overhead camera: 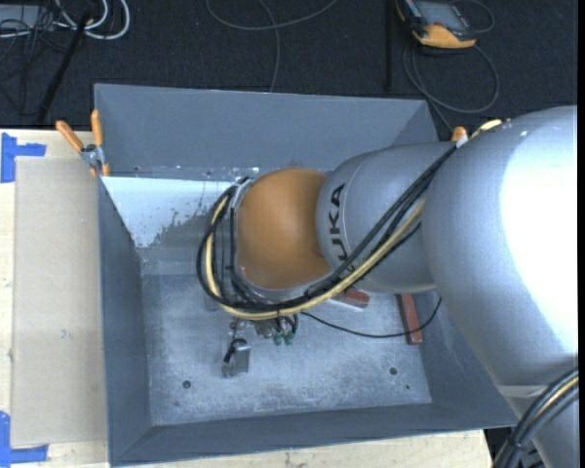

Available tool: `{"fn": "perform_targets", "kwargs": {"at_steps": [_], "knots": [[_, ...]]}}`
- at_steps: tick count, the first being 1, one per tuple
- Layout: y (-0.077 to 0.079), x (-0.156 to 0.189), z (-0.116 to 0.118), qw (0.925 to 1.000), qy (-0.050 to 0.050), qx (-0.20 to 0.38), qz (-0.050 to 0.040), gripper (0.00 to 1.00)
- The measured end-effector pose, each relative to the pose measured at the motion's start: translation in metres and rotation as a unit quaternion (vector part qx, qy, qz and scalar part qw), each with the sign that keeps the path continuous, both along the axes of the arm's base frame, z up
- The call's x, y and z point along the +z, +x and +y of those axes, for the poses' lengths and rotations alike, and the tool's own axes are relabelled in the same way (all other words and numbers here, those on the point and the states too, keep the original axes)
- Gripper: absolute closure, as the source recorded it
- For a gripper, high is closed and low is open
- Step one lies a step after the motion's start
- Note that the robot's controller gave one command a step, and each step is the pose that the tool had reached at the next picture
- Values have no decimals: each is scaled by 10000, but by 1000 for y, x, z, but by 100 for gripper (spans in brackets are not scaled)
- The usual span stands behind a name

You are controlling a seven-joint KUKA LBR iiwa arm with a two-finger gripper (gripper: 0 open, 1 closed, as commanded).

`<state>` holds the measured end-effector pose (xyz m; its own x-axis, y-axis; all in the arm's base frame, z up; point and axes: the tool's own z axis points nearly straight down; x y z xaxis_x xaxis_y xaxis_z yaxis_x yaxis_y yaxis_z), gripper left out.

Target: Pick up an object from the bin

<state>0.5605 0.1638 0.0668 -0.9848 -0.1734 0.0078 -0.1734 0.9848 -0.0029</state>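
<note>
From where I stand, a dark, carpet-like floor [175, 52] runs along the far side. Thin black cables [278, 61] trail over it in loose loops, one of them near a black and orange handheld device [437, 22] lying to the right. At the far left, white cables [105, 10] sit coiled together. The light falls evenly, soft and cool.

The silver arm [487, 232] comes in from the right and bends down into the grey metal bin [273, 130], its orange wrist cover [278, 227] ringed by black and yellow cables. Below the cover the gripper [237, 356] hangs low over the speckled floor in the bin's left-middle part, with bare floor around it. Well to its right, a narrow reddish-brown bar [410, 321] lies by the right wall. A small red and white piece [351, 299] pokes out from under the arm.
</note>
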Motion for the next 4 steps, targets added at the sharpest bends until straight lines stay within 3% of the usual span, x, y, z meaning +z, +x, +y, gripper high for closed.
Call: {"fn": "perform_targets", "kwargs": {"at_steps": [1, 2, 3, 4], "knots": [[-29, 13, -59, 10000, 3, -4, -12, 0], [3, 104, -110, 10000, 14, 28, -86, 0], [53, -1, -162, 9989, 15, -475, 35, 0], [58, 6, -161, 9987, 37, -496, -80, 100]]}}
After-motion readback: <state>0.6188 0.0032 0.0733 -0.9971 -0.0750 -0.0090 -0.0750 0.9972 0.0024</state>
